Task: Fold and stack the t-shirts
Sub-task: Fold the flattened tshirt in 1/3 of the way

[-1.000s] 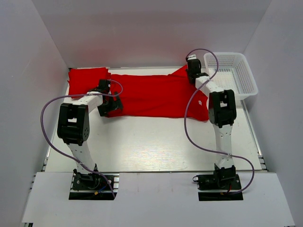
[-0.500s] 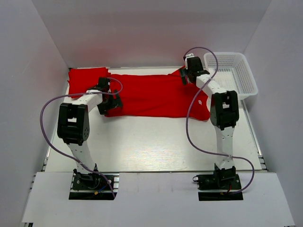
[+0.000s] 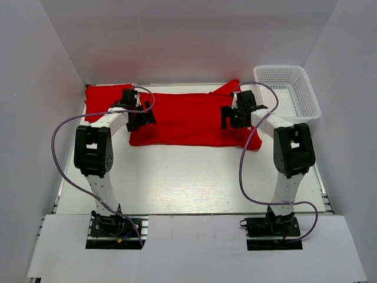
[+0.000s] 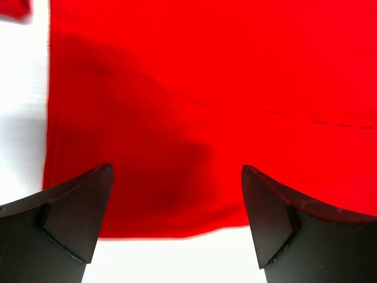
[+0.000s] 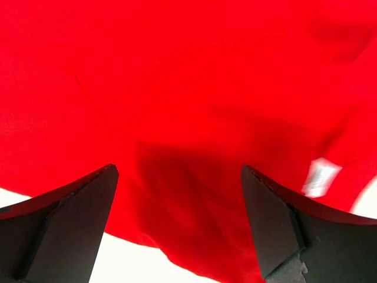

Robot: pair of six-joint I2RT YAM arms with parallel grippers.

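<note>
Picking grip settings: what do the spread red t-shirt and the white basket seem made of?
Red t-shirt: soft matte cloth, probably a cotton-like knit; it lies limp with shallow creases. White basket: likely rigid moulded plastic; its walls form an even lattice of holes and hold their shape.

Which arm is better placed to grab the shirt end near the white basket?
Right. The right gripper, open, hovers over the t-shirt's end beside the basket; the left gripper is over the opposite end.
</note>
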